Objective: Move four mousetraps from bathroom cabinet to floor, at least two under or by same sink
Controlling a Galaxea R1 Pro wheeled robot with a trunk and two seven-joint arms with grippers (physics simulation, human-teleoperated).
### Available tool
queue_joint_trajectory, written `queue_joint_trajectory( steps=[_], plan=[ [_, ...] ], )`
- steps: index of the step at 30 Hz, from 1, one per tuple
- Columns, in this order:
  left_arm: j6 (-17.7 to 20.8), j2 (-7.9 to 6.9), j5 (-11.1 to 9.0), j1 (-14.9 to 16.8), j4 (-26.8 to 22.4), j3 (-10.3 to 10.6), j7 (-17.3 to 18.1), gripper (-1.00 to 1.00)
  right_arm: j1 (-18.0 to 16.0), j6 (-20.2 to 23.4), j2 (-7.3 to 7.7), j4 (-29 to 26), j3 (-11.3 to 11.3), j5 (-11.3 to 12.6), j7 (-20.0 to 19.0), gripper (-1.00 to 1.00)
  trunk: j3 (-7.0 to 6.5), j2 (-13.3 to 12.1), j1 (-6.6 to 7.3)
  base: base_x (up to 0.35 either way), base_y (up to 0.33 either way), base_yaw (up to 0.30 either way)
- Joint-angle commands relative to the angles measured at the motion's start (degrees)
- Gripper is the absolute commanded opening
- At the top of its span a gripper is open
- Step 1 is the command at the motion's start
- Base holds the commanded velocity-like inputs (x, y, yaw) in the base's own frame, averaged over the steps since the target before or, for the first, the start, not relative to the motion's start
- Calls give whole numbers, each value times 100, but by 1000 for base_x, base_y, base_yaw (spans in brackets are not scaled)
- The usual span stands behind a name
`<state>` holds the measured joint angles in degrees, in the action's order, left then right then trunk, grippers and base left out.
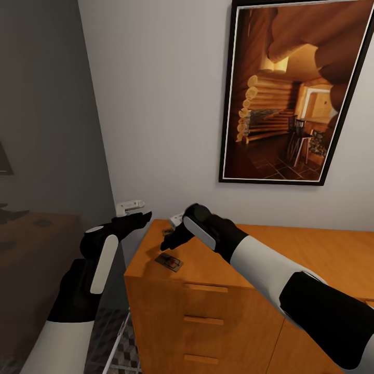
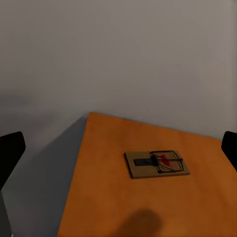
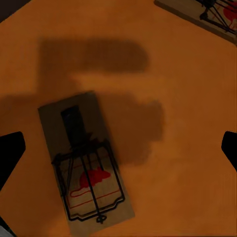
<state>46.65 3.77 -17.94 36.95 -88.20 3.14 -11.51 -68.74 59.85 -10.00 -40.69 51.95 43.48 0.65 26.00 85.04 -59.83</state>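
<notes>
The orange-brown cabinet (image 1: 291, 259) stands against the wall, its flat top (image 2: 108, 197) in both wrist views. One mousetrap (image 1: 169, 262) lies near the top's front left corner, a tan board with dark wire and a red spot. A second mousetrap (image 1: 167, 231) lies behind it, partly hidden by my right gripper (image 1: 170, 242). That gripper hovers open just above the front mousetrap (image 3: 86, 163), with the other mousetrap (image 3: 207, 12) at the frame's edge. My left gripper (image 1: 141, 218) is open beside the cabinet's left edge, pointing across the top at a mousetrap (image 2: 157, 164).
A large framed picture (image 1: 291, 93) of a log cabin interior hangs above the cabinet. A small white piece is part of my left gripper. A dark grey wall (image 1: 47, 114) closes the left side. Cube-patterned floor tiles (image 1: 122, 356) show below.
</notes>
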Motion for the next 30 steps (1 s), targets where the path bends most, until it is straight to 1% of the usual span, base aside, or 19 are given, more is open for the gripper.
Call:
queue_joint_trajectory(
  steps=[1, 7, 15, 21, 30],
  plan=[
    [20, 0, -60, 5, -7, 3, -53, 100, -7, 15, 0, 38, 10, 10, 6, 100, 7, 4, 0, 0, 0, 0],
    [20, 1, -60, 5, -5, 3, -53, 100, -7, 15, 0, 522, 34, 6, 6, 100, 7, 4, 0, 0, 0, 0],
    [20, 1, -60, 5, -4, 8, -53, 100, -7, 15, 0, 898, 58, 3, -48, 100, 7, 4, 0, 0, 0, 0],
    [20, 1, -60, 5, -4, 10, -53, 100, -7, 15, 0, 923, 70, -3, -124, 100, 7, 4, 0, 0, 0, 0],
    [19, 1, -60, 5, -4, 11, -53, 100, -7, 15, 0, 616, 105, 1, -168, 100, 7, 4, 0, 0, 0, 0]
  ],
)
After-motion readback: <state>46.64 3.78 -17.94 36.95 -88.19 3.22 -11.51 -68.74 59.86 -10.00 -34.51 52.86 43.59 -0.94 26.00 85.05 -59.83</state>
